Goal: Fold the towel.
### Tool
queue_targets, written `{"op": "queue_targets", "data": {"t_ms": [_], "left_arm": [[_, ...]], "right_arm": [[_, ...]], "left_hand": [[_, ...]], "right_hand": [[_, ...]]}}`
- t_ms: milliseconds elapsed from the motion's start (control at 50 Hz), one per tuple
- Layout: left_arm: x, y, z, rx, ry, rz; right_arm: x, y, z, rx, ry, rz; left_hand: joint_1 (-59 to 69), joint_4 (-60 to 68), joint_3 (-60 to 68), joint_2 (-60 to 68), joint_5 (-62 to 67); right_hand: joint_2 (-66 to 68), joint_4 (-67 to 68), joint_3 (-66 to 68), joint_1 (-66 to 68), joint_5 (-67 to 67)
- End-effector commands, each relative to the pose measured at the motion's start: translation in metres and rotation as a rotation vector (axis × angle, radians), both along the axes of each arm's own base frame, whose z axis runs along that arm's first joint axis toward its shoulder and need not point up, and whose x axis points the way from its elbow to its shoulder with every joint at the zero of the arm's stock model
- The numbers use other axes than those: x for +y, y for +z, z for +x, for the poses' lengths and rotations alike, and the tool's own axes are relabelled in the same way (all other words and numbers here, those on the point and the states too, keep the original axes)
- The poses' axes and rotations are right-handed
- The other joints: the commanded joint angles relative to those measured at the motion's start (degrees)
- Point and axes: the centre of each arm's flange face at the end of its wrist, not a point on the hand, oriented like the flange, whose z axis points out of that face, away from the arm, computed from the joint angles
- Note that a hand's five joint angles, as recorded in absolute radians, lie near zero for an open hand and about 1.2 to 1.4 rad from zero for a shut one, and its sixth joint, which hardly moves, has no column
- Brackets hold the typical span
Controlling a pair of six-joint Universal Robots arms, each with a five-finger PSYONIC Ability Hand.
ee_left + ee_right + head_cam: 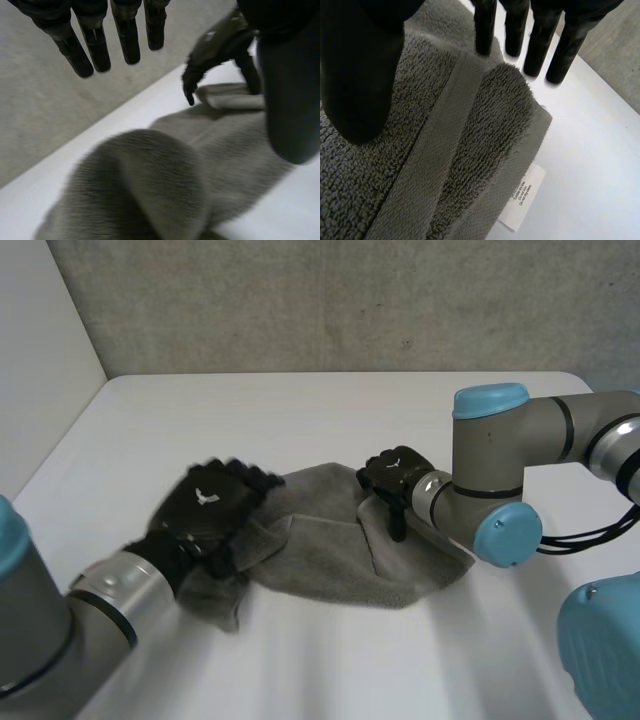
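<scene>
The grey towel (340,550) is lying crumpled in the middle of the white table (300,410), bunched into folds rather than spread flat. I am holding my left hand (208,502) over its left end, where the cloth is humping up under my palm. The fingers (127,45) of that hand are hanging straight and spread apart, gripping nothing, and the thumb is standing off to one side above the pile.

I am resting my right hand (395,472) at the far right part of the towel, on a doubled-over edge with a flat woven hem band (435,150) running along it. Its fingers are pointing straight, side by side, with the tips at the line where towel is meeting table. The thumb is sitting well apart over the pile, so nothing is being pinched. I cannot tell whether the tips are pressing down.

A white care label (522,197) is sticking out from under the folded edge onto the table. My left arm (100,600) is slanting across the near left corner, and my right arm (500,455) is bending over the right side. A rough grey wall (350,300) is standing behind the table.
</scene>
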Motion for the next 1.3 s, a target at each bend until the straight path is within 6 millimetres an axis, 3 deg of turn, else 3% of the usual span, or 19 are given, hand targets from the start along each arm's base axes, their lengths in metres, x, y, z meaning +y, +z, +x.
{"op": "queue_targets", "data": {"t_ms": [20,100,220,320,440,660,780,820,840,860,880,900,920,940,980,1040,1100,1160,1300], "left_arm": [[0.001,-0.029,-0.012,-0.056,-0.005,0.068],[-0.019,-0.045,-0.012,-0.105,0.109,0.083],[-0.047,-0.049,-0.015,-0.123,0.241,0.053],[-0.063,-0.050,-0.022,-0.114,0.265,0.032],[-0.079,-0.057,-0.031,-0.117,0.272,0.021],[-0.091,-0.055,-0.035,-0.115,0.275,-0.010],[-0.121,-0.013,-0.048,-0.119,0.272,-0.194],[-0.140,0.035,-0.057,-0.069,0.286,-0.342],[-0.140,0.035,-0.057,-0.068,0.286,-0.343],[-0.147,0.062,-0.059,-0.018,0.294,-0.408],[-0.150,0.092,-0.060,0.051,0.298,-0.472],[-0.150,0.092,-0.060,0.052,0.298,-0.473],[-0.150,0.124,-0.059,0.132,0.304,-0.531],[-0.150,0.124,-0.059,0.133,0.305,-0.531],[-0.144,0.186,-0.053,0.330,0.286,-0.610],[-0.147,0.209,-0.047,0.443,0.247,-0.603],[-0.148,0.207,-0.046,0.454,0.229,-0.569],[-0.151,0.185,-0.048,0.390,0.198,-0.476],[-0.159,0.076,-0.045,0.203,0.158,-0.159]], "right_arm": [[0.003,0.001,0.004,0.000,-0.001,0.013],[0.005,0.015,0.005,-0.053,-0.018,0.012],[0.005,0.064,-0.004,-0.197,-0.074,-0.026],[0.017,0.077,-0.011,-0.190,-0.064,-0.041],[0.038,0.073,-0.027,-0.105,-0.035,-0.033],[0.036,0.061,-0.063,0.060,-0.029,-0.051],[0.018,0.090,-0.055,0.060,-0.007,-0.234],[-0.007,0.137,-0.041,-0.119,-0.040,-0.512],[-0.007,0.137,-0.041,-0.120,-0.040,-0.514],[-0.012,0.176,-0.040,-0.257,-0.063,-0.694],[-0.012,0.176,-0.040,-0.259,-0.063,-0.696],[-0.009,0.213,-0.046,-0.392,-0.088,-0.850],[0.002,0.252,-0.051,-0.542,-0.093,-0.994],[0.003,0.252,-0.051,-0.543,-0.093,-0.995],[0.013,0.275,-0.062,-0.633,-0.110,-1.049],[0.005,0.252,-0.058,-0.569,-0.112,-0.908],[0.004,0.235,-0.056,-0.524,-0.103,-0.817],[0.008,0.206,-0.050,-0.447,-0.072,-0.679],[0.010,0.140,-0.055,-0.293,-0.035,-0.469]], "left_hand": [[4.14,4.27,3.68,3.72,-6.56],[4.14,4.27,3.68,3.72,-6.56],[3.13,3.26,2.67,2.71,-7.57],[2.96,3.09,2.50,2.54,-7.74],[3.13,3.26,2.67,2.71,-7.57],[16.75,16.89,16.30,16.33,6.05],[33.74,33.88,33.29,33.32,23.04],[37.92,38.06,37.47,37.50,27.22],[37.95,38.08,37.49,37.53,27.25],[42.28,42.41,41.82,41.86,31.58],[43.65,43.79,43.20,43.23,32.95],[43.67,43.80,43.21,43.25,32.97],[43.17,43.30,42.71,42.75,32.47],[43.16,43.30,42.71,42.74,32.46],[42.32,42.45,41.86,41.90,31.62],[42.32,42.45,41.86,41.90,31.62],[41.99,42.12,41.53,41.56,31.29],[41.99,42.12,41.53,41.56,31.29],[36.44,36.58,35.99,36.02,25.74]], "right_hand": [[29.39,29.51,29.45,28.94,28.89],[56.66,56.78,56.72,56.21,56.16],[56.75,56.87,56.81,56.30,56.25],[56.75,56.87,56.81,56.30,56.25],[56.75,56.87,56.81,56.30,56.25],[56.75,56.87,56.81,56.30,56.25],[56.75,56.87,56.81,56.30,56.25],[56.75,56.87,56.81,56.30,56.25],[56.75,56.87,56.81,56.30,56.25],[56.75,56.87,56.81,56.30,56.25],[56.75,56.87,56.81,56.30,56.25],[56.75,56.87,56.81,56.30,56.25],[56.75,56.87,56.81,56.30,56.25],[56.75,56.87,56.81,56.30,56.25],[56.75,56.87,56.81,56.30,56.25],[56.75,56.87,56.81,56.30,56.25],[56.75,56.87,56.81,56.30,56.25],[56.75,56.87,56.81,56.30,56.25],[56.75,56.87,56.81,56.30,56.25]]}}
